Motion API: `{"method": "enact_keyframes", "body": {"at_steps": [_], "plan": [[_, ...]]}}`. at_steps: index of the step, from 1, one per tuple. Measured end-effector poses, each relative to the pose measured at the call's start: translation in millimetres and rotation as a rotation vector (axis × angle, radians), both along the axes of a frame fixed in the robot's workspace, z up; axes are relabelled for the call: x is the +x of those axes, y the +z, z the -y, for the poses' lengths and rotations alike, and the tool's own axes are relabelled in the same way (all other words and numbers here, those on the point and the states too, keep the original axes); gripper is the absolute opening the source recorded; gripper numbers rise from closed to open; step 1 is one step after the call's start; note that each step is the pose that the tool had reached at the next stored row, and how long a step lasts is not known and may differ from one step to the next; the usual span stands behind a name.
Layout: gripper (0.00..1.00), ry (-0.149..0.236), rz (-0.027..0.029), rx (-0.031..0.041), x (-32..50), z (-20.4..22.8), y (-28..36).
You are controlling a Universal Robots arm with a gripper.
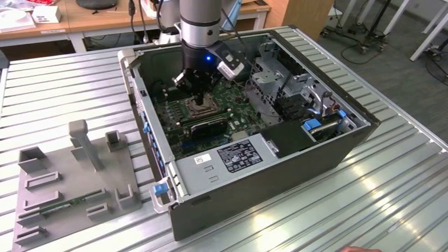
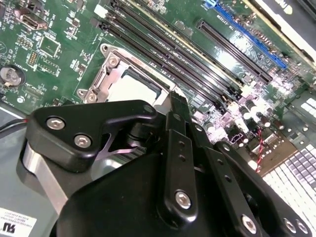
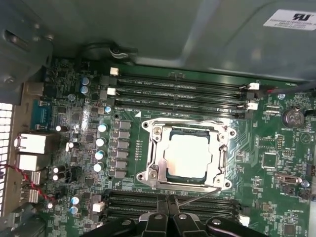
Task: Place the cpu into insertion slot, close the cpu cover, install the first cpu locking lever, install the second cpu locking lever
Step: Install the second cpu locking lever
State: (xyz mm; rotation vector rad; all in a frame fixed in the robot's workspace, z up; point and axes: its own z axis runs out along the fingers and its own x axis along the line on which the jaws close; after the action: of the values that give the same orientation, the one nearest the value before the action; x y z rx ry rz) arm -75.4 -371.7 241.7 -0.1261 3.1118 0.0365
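Gripper low over the green motherboard, jaws narrow, almost together, gripping nothing, tips beside the insertion slot, cpu lying in the slot, cpu cover lowered flat around it.

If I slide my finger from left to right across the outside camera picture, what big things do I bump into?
Grey holder tray → blue latch on the computer case's edge → green motherboard with the gripper above it → silver drive cage → blue clip.
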Motion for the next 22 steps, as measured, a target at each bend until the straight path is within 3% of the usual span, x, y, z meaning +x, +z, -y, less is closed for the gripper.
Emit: {"method": "enact_keyframes", "body": {"at_steps": [9, 19, 22], "plan": [[0.11, 0.0, 0.0, -0.0001, -4.5, 0.1, -15.4], [0.11, -0.002, 0.0, -0.0001, -13.8, 0.1, -28.6], [0.11, -0.002, -0.0002, -0.0003, -14.0, 0.2, -29.9]]}}
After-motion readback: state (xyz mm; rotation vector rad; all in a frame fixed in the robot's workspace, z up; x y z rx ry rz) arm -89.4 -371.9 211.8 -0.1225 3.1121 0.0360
